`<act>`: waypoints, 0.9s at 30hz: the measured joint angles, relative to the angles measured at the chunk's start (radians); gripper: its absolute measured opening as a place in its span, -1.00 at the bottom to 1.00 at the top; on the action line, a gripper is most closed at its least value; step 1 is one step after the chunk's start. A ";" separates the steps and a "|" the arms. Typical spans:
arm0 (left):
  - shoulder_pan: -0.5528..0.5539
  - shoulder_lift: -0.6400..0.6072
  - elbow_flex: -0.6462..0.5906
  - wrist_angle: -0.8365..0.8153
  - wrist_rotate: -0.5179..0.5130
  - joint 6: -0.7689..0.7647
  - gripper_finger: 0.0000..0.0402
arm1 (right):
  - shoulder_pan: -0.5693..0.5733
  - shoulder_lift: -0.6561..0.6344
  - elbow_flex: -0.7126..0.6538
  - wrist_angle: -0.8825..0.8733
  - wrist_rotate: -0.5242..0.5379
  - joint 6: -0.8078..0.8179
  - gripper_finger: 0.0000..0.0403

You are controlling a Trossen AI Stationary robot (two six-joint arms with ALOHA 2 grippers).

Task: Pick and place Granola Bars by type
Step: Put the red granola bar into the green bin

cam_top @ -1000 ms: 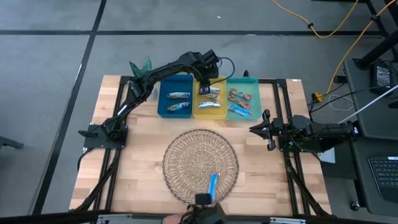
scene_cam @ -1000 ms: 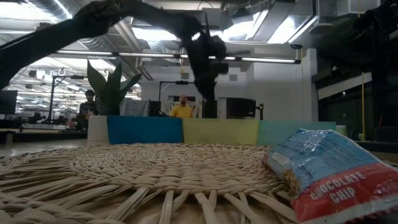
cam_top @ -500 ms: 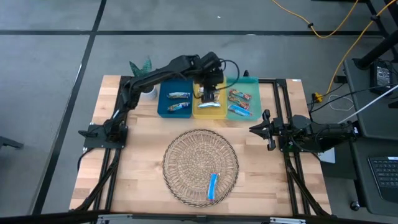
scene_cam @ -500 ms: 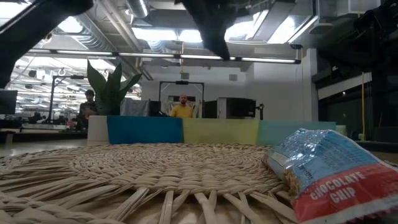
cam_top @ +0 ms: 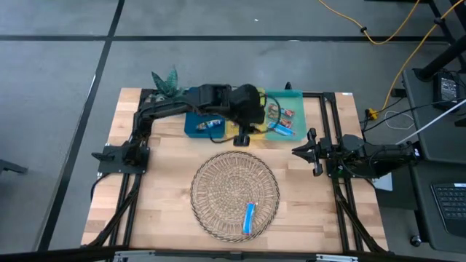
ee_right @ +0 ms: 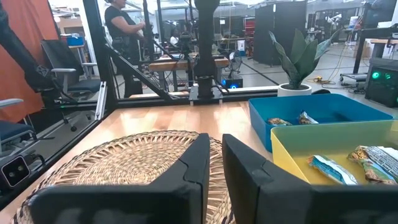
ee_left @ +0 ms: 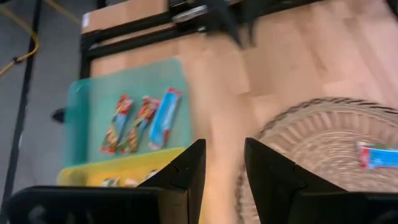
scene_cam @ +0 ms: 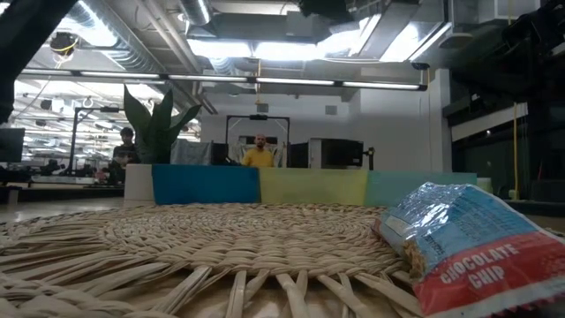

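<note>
Past the yellow tray's edge hovers the left hand.

two dark jointed arms, black cables, matte black wedge-shaped fingers

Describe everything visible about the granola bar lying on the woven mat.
The granola bar is a small, shiny, bright blue wrapped bar with a red end printed "CHOCOLATE CHIP" in the low view. It lies flat and alone on the woven mat, near the edge farthest from the trays, resting on the straw weave. No gripper touches it.
</note>
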 joint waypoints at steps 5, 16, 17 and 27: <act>-0.084 0.000 0.000 -0.001 0.005 0.015 -0.48 | 0.000 0.000 0.000 0.000 0.000 0.000 -0.76; -0.275 0.000 0.000 -0.001 0.037 0.135 -0.48 | 0.000 0.000 0.000 0.000 0.000 0.000 -0.76; -0.293 0.000 0.000 -0.001 0.037 0.143 -0.48 | 0.000 0.000 0.000 0.000 0.000 0.000 -0.76; -0.438 0.000 -0.018 -0.038 0.037 0.318 -0.43 | 0.000 0.000 0.000 0.000 0.000 0.000 -0.76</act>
